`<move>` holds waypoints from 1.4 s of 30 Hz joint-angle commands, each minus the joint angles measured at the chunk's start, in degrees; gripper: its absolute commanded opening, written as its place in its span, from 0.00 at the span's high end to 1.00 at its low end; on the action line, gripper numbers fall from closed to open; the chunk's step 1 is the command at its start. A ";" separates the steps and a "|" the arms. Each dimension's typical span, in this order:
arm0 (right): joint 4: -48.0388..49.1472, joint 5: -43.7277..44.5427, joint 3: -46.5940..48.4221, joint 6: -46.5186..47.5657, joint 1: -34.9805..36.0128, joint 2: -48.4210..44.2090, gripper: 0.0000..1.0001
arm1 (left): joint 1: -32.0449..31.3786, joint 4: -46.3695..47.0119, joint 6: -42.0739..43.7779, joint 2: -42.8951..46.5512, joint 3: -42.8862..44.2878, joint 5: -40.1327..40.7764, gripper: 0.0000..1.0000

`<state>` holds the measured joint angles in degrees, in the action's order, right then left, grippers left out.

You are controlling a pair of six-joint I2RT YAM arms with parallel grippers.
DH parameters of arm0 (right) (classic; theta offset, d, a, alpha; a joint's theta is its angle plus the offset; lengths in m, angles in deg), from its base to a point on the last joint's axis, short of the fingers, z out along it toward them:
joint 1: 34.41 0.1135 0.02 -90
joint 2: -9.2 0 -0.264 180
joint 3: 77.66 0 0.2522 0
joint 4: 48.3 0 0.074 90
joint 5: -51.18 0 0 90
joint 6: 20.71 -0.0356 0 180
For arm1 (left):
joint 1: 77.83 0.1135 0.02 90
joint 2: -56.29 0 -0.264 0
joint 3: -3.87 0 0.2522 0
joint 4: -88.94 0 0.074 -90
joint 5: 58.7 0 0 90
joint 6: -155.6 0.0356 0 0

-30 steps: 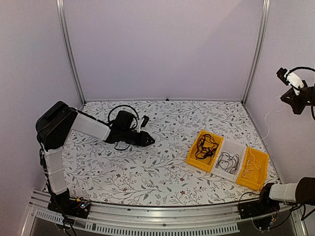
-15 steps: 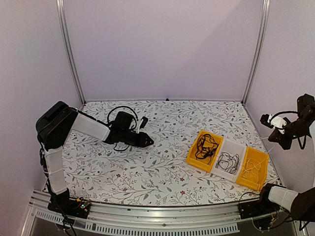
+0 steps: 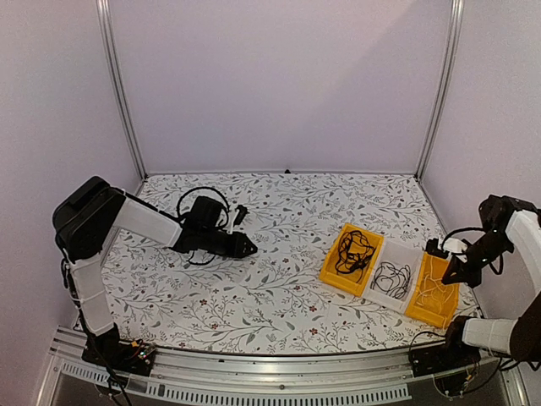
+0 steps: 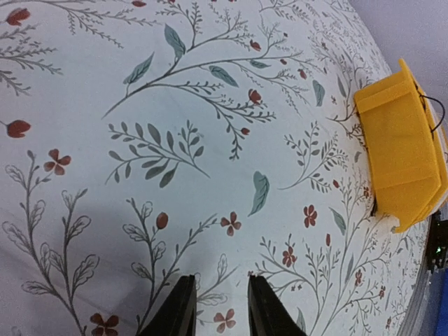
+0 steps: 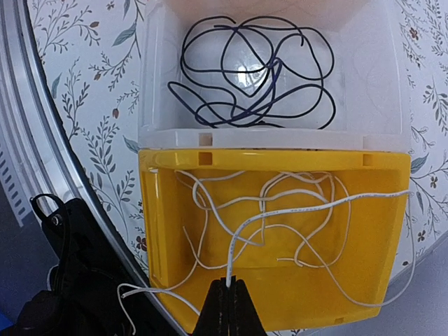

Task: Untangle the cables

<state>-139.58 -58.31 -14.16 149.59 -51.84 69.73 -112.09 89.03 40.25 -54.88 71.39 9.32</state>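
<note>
Right tool seen clamped on thin white cable, which is trailed ahead into rectangular yellow plastic bin beneath. Left tool parted, empty, well apart.

Right wrist: far bin blurred, cut by top edge; white cable vanishes into pinched right gripper. Left wrist: left fingers cut by bottom edge.

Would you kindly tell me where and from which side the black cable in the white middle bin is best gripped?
Take an outer loop of the black cable, coming straight down from above: the walls of the white bin block a sideways approach, and its loose loops lie spread with gaps for the tool's fingers.
</note>
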 commanded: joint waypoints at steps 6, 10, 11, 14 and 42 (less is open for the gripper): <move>-1.04 2.53 9.02 9.64 0.53 -13.24 1.00 | 0.66 1.29 -1.21 2.62 -2.00 1.23 0.71; -1.07 6.70 9.94 14.16 0.50 -16.65 1.00 | 0.66 2.22 -1.83 2.01 -2.44 0.77 0.71; -1.02 7.92 9.63 15.59 0.51 -17.55 1.00 | 0.68 2.36 -1.82 1.64 -2.36 0.79 0.71; -1.06 9.24 9.85 17.84 0.53 -19.30 1.00 | 0.63 2.41 -1.95 1.01 -1.91 0.63 0.71; 3.26 -0.34 -2.78 13.46 0.53 -9.90 1.00 | 0.63 2.08 -2.62 2.85 -4.58 1.95 0.70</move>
<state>-139.91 -57.63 -15.04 169.80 -51.64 56.16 -111.98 90.71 38.03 -53.66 67.98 10.68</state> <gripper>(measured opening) 0.016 0.295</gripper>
